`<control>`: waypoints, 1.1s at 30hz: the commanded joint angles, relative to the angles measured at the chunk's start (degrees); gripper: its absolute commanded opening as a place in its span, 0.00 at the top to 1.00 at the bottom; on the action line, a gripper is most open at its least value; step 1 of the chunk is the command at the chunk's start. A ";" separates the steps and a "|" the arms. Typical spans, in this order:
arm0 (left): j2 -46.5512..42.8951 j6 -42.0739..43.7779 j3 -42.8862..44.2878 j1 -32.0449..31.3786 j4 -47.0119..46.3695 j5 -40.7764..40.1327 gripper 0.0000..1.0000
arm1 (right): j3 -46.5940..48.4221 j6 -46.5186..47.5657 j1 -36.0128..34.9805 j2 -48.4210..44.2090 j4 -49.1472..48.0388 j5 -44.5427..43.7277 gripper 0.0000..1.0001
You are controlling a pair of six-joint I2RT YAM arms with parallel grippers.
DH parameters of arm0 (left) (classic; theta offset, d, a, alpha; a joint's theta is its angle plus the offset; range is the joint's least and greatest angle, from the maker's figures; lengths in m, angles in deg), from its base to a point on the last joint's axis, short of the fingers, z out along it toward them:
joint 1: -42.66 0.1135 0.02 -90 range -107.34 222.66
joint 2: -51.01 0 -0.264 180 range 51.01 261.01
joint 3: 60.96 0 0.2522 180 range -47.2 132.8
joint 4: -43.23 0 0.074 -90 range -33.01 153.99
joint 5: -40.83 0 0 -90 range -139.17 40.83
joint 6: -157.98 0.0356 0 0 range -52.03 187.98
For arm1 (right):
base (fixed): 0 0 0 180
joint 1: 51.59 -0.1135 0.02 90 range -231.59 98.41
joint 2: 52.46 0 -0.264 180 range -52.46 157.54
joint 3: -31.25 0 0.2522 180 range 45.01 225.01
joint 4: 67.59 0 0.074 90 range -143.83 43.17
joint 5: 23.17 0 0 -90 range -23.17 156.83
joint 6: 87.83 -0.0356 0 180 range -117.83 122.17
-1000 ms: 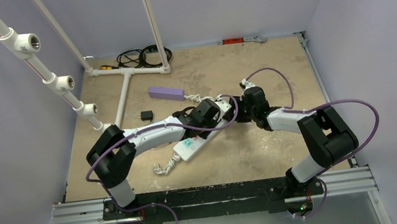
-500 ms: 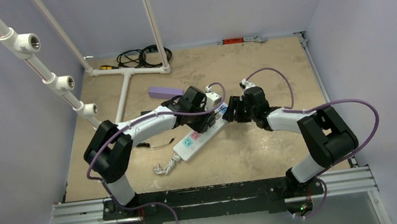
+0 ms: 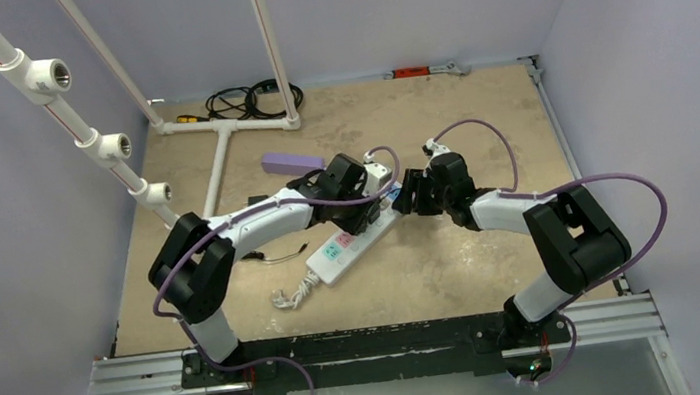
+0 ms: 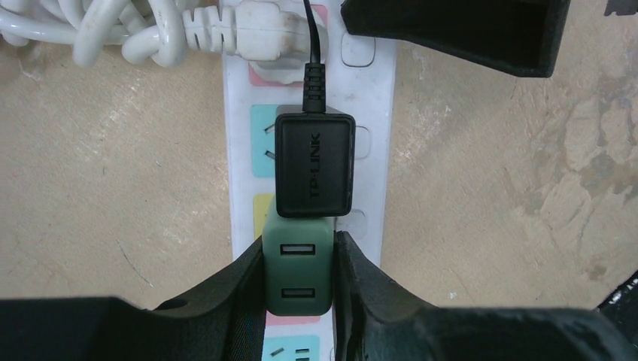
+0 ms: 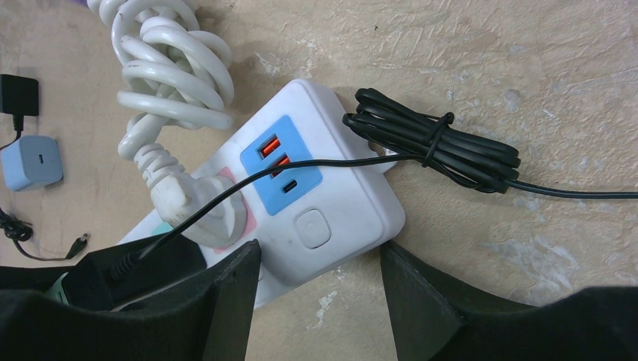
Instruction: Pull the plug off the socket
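Note:
The socket (image 3: 342, 249) is a long white strip lying slantwise mid-table, also in the left wrist view (image 4: 380, 113) and right wrist view (image 5: 353, 188). The plug (image 4: 298, 274), a green block with two USB slots, stands on the strip over a yellow face. My left gripper (image 4: 301, 244) is shut on its two sides; from above it (image 3: 374, 195) hangs over the strip's far part. A black TP-LINK adapter (image 4: 314, 162) sits plugged in just beyond it. My right gripper (image 5: 320, 252) straddles the strip's blue-faced end, one finger against each side.
The bundled white cord (image 5: 173, 68) and a black tied cord (image 5: 436, 147) lie by the strip's far end. A grey-blue charger (image 5: 30, 162) and a black adapter (image 5: 19, 94) rest on the table. A purple box (image 3: 289, 162) and white pipes (image 3: 218, 143) stand behind.
Over the first half second my left arm swung toward the far side and its gripper turned a little, almost in place. Since then nothing has visibly moved. The right arm kept its place.

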 commanded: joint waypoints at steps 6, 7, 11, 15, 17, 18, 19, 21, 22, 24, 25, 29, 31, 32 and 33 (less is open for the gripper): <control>3.64 -0.94 -2.55 -7.26 0.65 -18.15 1.00 | 0.91 0.99 0.09 1.48 1.62 -0.98 0.38; 3.77 -1.06 -2.57 -7.70 0.76 -19.17 1.00 | 0.97 1.03 0.12 1.54 1.55 -0.98 0.38; 3.76 -1.44 -2.41 -8.22 0.83 -19.54 1.00 | 0.99 1.03 0.08 1.65 1.55 -0.98 0.38; 3.69 -1.12 -2.19 -8.16 0.79 -16.65 1.00 | 1.04 1.03 0.09 1.78 1.62 -0.89 0.38; 4.06 -1.00 -1.70 -8.03 1.29 -15.77 1.00 | 1.08 1.01 0.07 1.88 1.51 -0.89 0.38; 4.28 -0.93 -1.41 -7.95 1.73 -15.49 1.00 | 1.01 1.03 0.12 1.84 1.54 -0.89 0.38; 4.39 -0.96 -1.21 -7.78 1.87 -15.07 1.00 | 1.01 1.03 0.07 1.87 1.52 -0.89 0.38; 4.12 -1.35 -1.17 -6.82 1.75 -12.96 1.00 | 0.99 1.03 0.12 1.86 1.54 -0.97 0.38; 4.00 -1.54 -1.17 -6.13 1.56 -11.41 1.00 | 1.06 0.99 0.08 1.90 1.54 -0.95 0.38; 3.89 -1.70 -1.02 -4.52 1.52 -8.05 1.00 | 1.08 1.03 0.17 1.92 1.54 -0.89 0.38; 4.07 -1.78 -0.77 -3.70 1.56 -6.65 1.00 | 1.08 1.03 0.23 1.97 1.54 -0.89 0.38; 5.32 -2.77 0.20 -0.72 2.98 -0.85 1.00 | 1.08 1.03 0.21 2.06 1.50 -0.81 0.38; 5.31 -3.13 0.23 0.75 2.96 0.40 1.00 | 1.12 1.03 0.22 1.96 1.53 -0.80 0.38; 5.27 -3.31 0.30 1.28 3.03 0.73 1.00 | 1.09 1.03 0.18 2.00 1.53 -0.76 0.38; 5.17 -3.43 0.32 1.72 2.97 1.09 1.00 | 1.08 1.03 0.20 2.00 1.54 -0.73 0.38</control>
